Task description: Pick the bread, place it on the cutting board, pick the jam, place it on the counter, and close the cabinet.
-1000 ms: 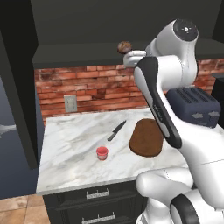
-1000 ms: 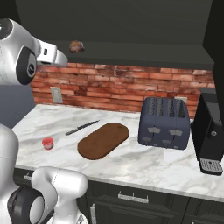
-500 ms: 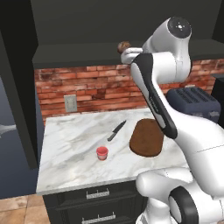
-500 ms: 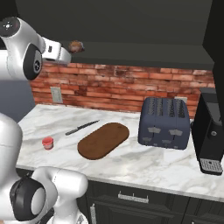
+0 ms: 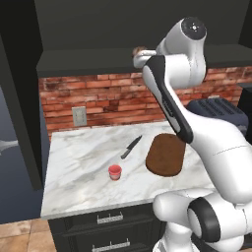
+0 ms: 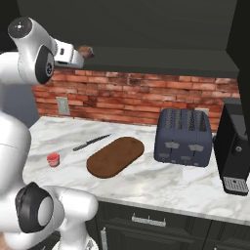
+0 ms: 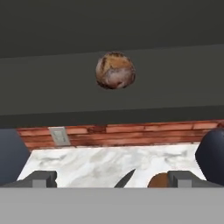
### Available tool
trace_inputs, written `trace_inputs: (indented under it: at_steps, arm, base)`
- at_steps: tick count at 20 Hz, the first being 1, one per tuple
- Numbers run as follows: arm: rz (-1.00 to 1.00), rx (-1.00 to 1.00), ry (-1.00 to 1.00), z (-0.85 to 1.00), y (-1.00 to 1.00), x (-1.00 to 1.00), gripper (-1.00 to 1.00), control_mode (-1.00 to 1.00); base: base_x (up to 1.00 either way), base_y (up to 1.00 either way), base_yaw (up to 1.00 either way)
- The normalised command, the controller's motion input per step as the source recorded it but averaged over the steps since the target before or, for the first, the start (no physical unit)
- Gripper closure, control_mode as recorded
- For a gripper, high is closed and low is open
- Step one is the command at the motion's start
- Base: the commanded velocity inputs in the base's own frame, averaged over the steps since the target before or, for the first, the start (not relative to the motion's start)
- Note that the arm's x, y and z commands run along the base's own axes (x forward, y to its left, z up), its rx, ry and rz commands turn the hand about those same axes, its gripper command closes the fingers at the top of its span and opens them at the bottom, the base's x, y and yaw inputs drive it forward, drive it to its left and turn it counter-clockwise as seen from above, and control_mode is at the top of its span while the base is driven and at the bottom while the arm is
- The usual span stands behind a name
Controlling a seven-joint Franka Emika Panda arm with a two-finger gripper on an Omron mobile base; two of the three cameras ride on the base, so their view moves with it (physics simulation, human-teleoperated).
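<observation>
In the last second our wrist has swung further toward the open cabinet [image 5: 123, 29], so the hand now faces the bread [image 7: 115, 70] almost squarely. We read that as the approach for the first pick being lined up, with the grasp itself not yet made.

Going left to right along the counter [image 5: 83, 152]: the jam [image 5: 114, 172] stands upright near the front edge, already on the marble, top up. Next comes a knife [image 5: 131, 146], lying diagonally with its tip toward the back wall. Then the cutting board [image 5: 167, 153], its long axis running from the front edge back toward the right. A toaster [image 6: 184, 135] sits further right.

The bread rests around the middle of the cabinet's shelf, above the counter. It is round, so we can name no long axis or heading for it.

Our gripper [image 7: 112, 178] is spread wide, fingers [image 7: 41, 177] well apart, holding nothing, with the roll apart from them.
</observation>
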Motion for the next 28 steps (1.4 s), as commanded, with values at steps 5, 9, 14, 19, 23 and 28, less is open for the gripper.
trace_inputs:
  at_steps: [5, 9, 14, 19, 23, 28]
  arm:
    - [0.0, 0.0, 0.0, 0.04, 0.0, 0.33, -1.0, -1.0]
    - [0.0, 0.0, 0.0, 0.03, 0.0, 0.32, -1.0, -1.0]
    - [0.0, 0.0, 0.0, 0.0, 0.0, 0.35, -1.0, -1.0]
    - [0.0, 0.0, 0.0, 0.0, 0.0, 0.36, -1.0, -1.0]
    - [0.0, -0.01, 0.0, 0.0, 0.0, 0.36, -1.0, -1.0]
    - [0.0, 0.0, 0.0, 0.0, 0.0, 0.36, -1.0, -1.0]
  base:
    - [0.0, 0.0, 0.0]
    - [0.0, 0.0, 0.0]
    - [0.0, 0.0, 0.0]
    - [0.0, 0.0, 0.0]
    - [0.0, 0.0, 0.0]
    - [0.0, 0.0, 0.0]
